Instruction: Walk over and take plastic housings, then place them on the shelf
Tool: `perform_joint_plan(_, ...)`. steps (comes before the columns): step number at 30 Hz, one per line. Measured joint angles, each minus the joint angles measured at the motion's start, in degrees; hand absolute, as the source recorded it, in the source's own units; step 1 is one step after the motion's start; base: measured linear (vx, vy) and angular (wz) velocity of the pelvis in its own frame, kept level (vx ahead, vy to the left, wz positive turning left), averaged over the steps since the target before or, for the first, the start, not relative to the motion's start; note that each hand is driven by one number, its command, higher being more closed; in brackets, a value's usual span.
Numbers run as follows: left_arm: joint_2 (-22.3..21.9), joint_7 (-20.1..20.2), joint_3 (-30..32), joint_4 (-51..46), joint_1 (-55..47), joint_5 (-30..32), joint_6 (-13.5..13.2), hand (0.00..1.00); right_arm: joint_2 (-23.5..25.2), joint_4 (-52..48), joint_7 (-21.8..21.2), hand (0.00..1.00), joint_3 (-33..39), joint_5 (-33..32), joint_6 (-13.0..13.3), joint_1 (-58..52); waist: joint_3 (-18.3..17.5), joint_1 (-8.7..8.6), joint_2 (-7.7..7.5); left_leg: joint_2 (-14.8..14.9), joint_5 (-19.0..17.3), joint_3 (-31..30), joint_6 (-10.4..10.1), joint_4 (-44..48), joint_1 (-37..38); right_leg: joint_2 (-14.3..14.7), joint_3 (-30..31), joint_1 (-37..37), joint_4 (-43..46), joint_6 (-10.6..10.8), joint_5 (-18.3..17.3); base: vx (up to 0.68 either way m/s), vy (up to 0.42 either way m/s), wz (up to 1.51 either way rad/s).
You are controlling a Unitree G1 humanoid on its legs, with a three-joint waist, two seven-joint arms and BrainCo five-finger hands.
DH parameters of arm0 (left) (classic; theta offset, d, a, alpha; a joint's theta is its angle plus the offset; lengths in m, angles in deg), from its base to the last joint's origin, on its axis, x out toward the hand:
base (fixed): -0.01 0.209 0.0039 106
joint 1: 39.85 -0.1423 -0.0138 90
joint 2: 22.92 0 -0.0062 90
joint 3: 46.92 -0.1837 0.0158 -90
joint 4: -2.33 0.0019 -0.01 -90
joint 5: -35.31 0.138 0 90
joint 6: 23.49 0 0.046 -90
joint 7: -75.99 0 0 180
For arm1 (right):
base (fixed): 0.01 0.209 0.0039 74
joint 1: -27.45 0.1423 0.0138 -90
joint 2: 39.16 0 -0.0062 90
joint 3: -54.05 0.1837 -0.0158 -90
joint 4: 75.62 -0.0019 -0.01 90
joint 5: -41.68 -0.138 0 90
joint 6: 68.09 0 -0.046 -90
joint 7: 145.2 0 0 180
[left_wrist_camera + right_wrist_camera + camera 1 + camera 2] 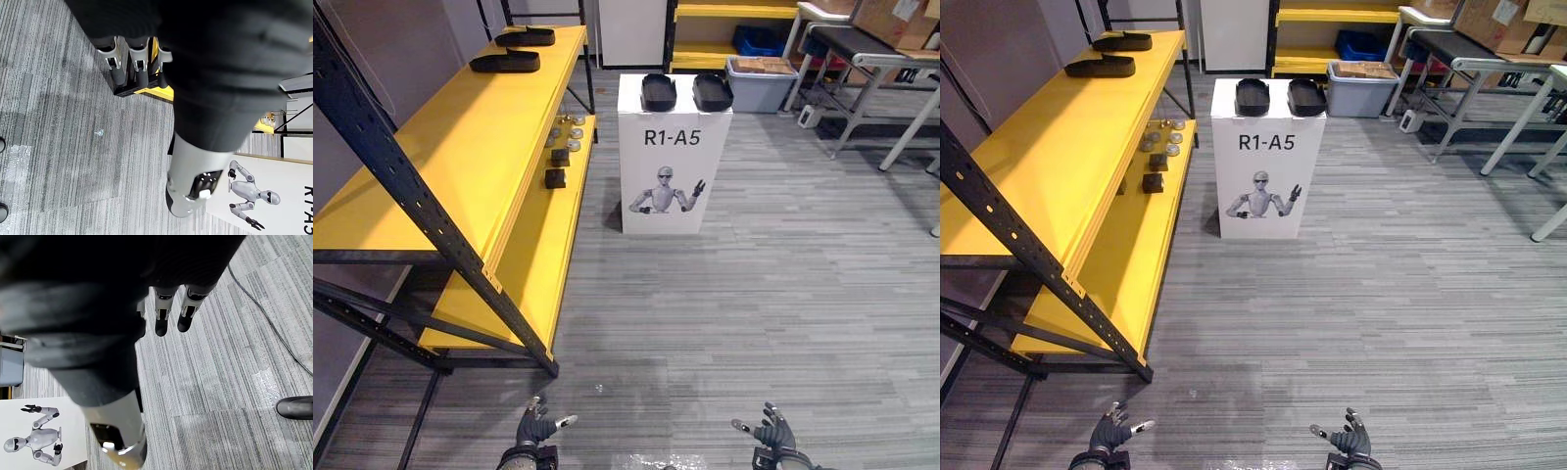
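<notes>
One black housing (659,92) and a second housing (713,92) lie side by side, close but not touching, on top of a white stand (673,176) that rises from the grey floor (754,294) at the far middle of the scene. The stand is just beside the far end of a yellow shelf (440,166), which runs along the robot's left on a black frame. On the shelf's top board, at its far end, lie a near shelf housing (505,62) and, just behind it, a far shelf housing (526,37). A lower board (543,255) carries a cluster of small parts (558,166) near the stand. A grey bin (759,83) sits on the floor behind the stand, and tables (891,69) stand to the far right. The left hand (534,428) and the right hand (773,431) show low in the head views, well apart from each other and from every housing, with bare floor between them and the stand. In the left wrist view the fingers (139,68) extend straight and loose over the floor, with the thumb (188,186) held apart. In the right wrist view the fingers (163,316) are likewise relaxed. Both hands are spread and hold nothing.
</notes>
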Motion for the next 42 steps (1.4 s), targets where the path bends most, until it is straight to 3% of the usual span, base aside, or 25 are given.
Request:
perform_joint_plan(8,-0.6,-0.2,0.0,-3.5,-0.8,-0.1,0.2,0.0,-0.1,0.0,0.3,0.0,0.3,-2.2,0.0,1.2,0.3,0.27,0.58,0.2,-0.9,1.5,0.8,1.0,-1.5,0.3,1.4,-1.5,-0.2,0.0,0.3,0.01,0.019,-0.09)
perform_joint_plan(12,-1.9,-0.3,0.0,-6.6,-0.8,-0.1,0.2,0.0,-0.8,0.0,0.5,0.0,1.2,-2.2,0.0,3.4,1.2,0.27,2.68,0.9,-5.4,2.9,1.7,7.1,-4.6,0.7,3.0,-3.3,2.1,1.4,-1.2,0.04,0.081,-0.23)
perform_joint_plan(14,-2.3,-0.2,-0.1,-7.6,-0.5,-0.1,0.2,0.0,-1.4,0.0,0.6,0.0,2.4,-2.2,-0.1,4.5,2.0,0.19,3.61,0.9,-7.8,3.4,2.3,10.4,-5.9,0.1,3.2,-7.3,10.8,3.1,-5.7,0.06,0.112,-0.13)
perform_joint_plan(16,-2.1,-0.3,-0.2,-7.9,0.1,-0.2,0.2,0.0,-1.6,-0.2,1.1,0.0,2.3,-2.2,-0.1,5.2,3.6,0.13,3.68,0.1,-10.1,3.4,3.7,12.2,-4.5,-1.7,2.2,-15.6,29.8,5.5,-10.6,0.14,0.141,0.0)
perform_joint_plan(17,-1.8,-0.4,-0.6,-8.0,0.2,-0.2,0.3,0.0,-1.5,-0.3,1.1,0.0,2.2,-2.3,-0.1,5.1,4.2,-0.03,3.55,-0.4,-10.6,2.9,4.0,12.3,-3.4,-2.9,0.3,-18.1,36.3,5.6,-11.8,0.19,0.115,0.14)
perform_joint_plan(19,-1.4,-0.7,-1.7,-8.0,0.1,-0.2,0.3,0.0,-1.6,-0.3,1.4,0.0,2.2,-2.9,-0.2,4.8,4.4,0.01,3.46,-0.7,-11.7,2.5,4.3,12.1,-1.8,-4.6,-2.1,-21.6,39.2,5.0,-12.8,0.29,0.064,0.2)
perform_joint_plan(22,-0.9,-1.4,-2.4,-8.0,2.0,-2.2,0.3,0.0,-2.1,-0.6,1.6,0.0,1.1,-3.4,-0.2,6.6,6.4,-1.36,3.45,0.1,-12.9,0.0,3.7,9.1,3.2,-4.7,-3.8,-26.1,27.5,4.3,-11.4,0.37,-0.033,0.43)
perform_joint_plan(23,-1.0,-1.7,-2.4,-8.0,3.0,-2.4,0.3,0.0,-2.4,-0.6,1.6,0.0,1.1,-3.4,-0.2,7.4,6.9,-2.17,3.72,1.2,-13.0,-1.2,2.4,6.9,5.3,-4.4,-4.7,-26.8,21.2,3.9,-6.5,0.47,-0.142,0.72)
perform_joint_plan(25,-0.9,-2.1,-2.7,-8.0,4.2,-2.4,0.2,0.0,-2.7,-0.6,1.7,0.0,1.1,-3.4,-0.1,7.7,6.8,-2.93,3.57,2.9,-13.0,-2.6,0.2,4.8,7.2,-4.3,-6.3,-26.5,17.1,3.2,2.2,0.53,-0.198,0.52)
perform_joint_plan(26,-0.9,-2.4,-2.9,-7.7,5.3,-2.3,0.2,0.0,-3.5,-0.3,1.8,0.0,1.3,-3.4,-0.2,9.3,6.6,-2.38,4.16,5.0,-12.3,-2.7,-2.2,4.2,7.3,-3.5,-8.3,-27.4,20.5,-2.0,3.3,0.59,-0.271,0.23)
perform_joint_plan(28,-1.3,-2.4,-3.6,-7.5,6.6,-2.3,0.2,0.0,-4.5,-0.2,2.0,0.0,1.5,-3.4,-0.2,11.1,6.7,-3.05,4.11,5.5,-9.0,-2.7,-5.5,4.4,7.6,-4.6,-9.3,-29.7,27.3,-4.6,0.2,0.56,-0.295,0.24)
perform_joint_plan(29,-2.4,-2.5,-3.6,-7.3,7.1,-2.3,0.1,0.0,-5.0,-0.7,2.0,0.0,1.1,-3.3,0.0,11.4,6.7,-3.86,4.34,5.8,-7.3,-2.4,-5.2,8.4,7.5,-4.5,-10.9,-31.0,32.0,-2.8,-2.6,0.44,-0.309,0.28)
perform_joint_plan(30,-2.4,-2.5,-3.4,-7.0,6.1,-2.4,0.1,0.0,-4.9,-0.6,2.1,0.0,0.2,-3.3,0.0,10.5,5.6,-4.04,3.69,5.8,-6.3,-1.1,-4.7,18.5,4.8,-4.3,-11.6,-25.5,26.0,-4.6,-6.3,0.43,-0.318,0.07)
perform_joint_plan(32,-3.1,-2.5,-3.3,-6.6,6.0,-2.4,0.1,0.0,-5.1,-0.4,2.3,0.0,-1.2,-3.3,0.0,10.5,5.9,-3.25,5.05,9.1,-3.4,0.7,-3.3,34.9,-1.8,-0.9,-10.9,-20.4,21.1,-5.4,-6.4,0.48,-0.271,-0.31)
perform_joint_plan(33,-3.1,-2.5,-2.6,-6.5,5.8,-2.4,0.1,0.0,-3.8,0.4,2.5,0.0,-1.4,-3.3,-0.1,10.2,6.2,-2.63,4.57,10.8,-4.8,2.1,-2.3,44.6,-5.8,1.3,-9.6,-15.1,16.9,-5.9,-6.2,0.61,-0.274,-0.54)
perform_joint_plan(35,-3.4,-2.5,-2.4,-6.6,4.7,-2.8,0.1,0.0,-2.3,0.2,2.6,0.0,-2.1,-3.4,-0.1,9.1,7.0,-1.01,3.08,9.9,-7.0,2.3,-1.3,51.6,-10.2,1.9,-7.6,-6.5,11.5,-6.2,-6.2,0.49,-0.178,-0.55)
perform_joint_plan(38,-4.3,-2.5,-2.3,-8.0,2.9,-3.3,0.1,0.0,-2.2,0.2,2.6,0.0,-2.0,-3.4,-0.1,9.4,7.1,0.76,2.76,6.3,-8.9,3.3,-2.0,44.8,-19.6,1.8,-3.5,1.9,4.8,-6.1,-6.2,0.5,-0.054,-0.66)
perform_joint_plan(39,-4.7,-2.5,-2.3,-8.0,2.7,-3.4,0.2,0.0,-2.0,0.0,2.6,0.0,-1.6,-3.4,-0.1,9.4,7.3,1.39,2.52,4.4,-8.8,3.4,-2.2,36.4,-21.6,1.5,-2.7,4.7,2.6,-5.5,-6.5,0.35,0.03,-0.46)
perform_joint_plan(41,-5.8,-2.4,-2.3,-8.0,2.2,-3.3,0.2,0.0,-2.1,0.1,2.5,0.0,-0.8,-3.4,-0.1,9.3,6.9,1.85,3.19,1.4,-4.4,2.5,-3.5,19.0,-22.2,1.5,-1.6,8.4,0.3,-3.6,-7.7,0.48,0.081,-0.38)
perform_joint_plan(42,-6.2,-2.3,-2.3,-7.9,2.0,-3.3,0.2,0.0,-2.2,0.2,2.5,0.0,-0.8,-3.4,-0.1,9.3,6.8,2.11,3.39,0.5,2.9,2.1,-1.0,13.5,-22.3,1.7,-0.6,10.4,-1.1,-2.0,-8.9,0.57,0.129,-0.57)
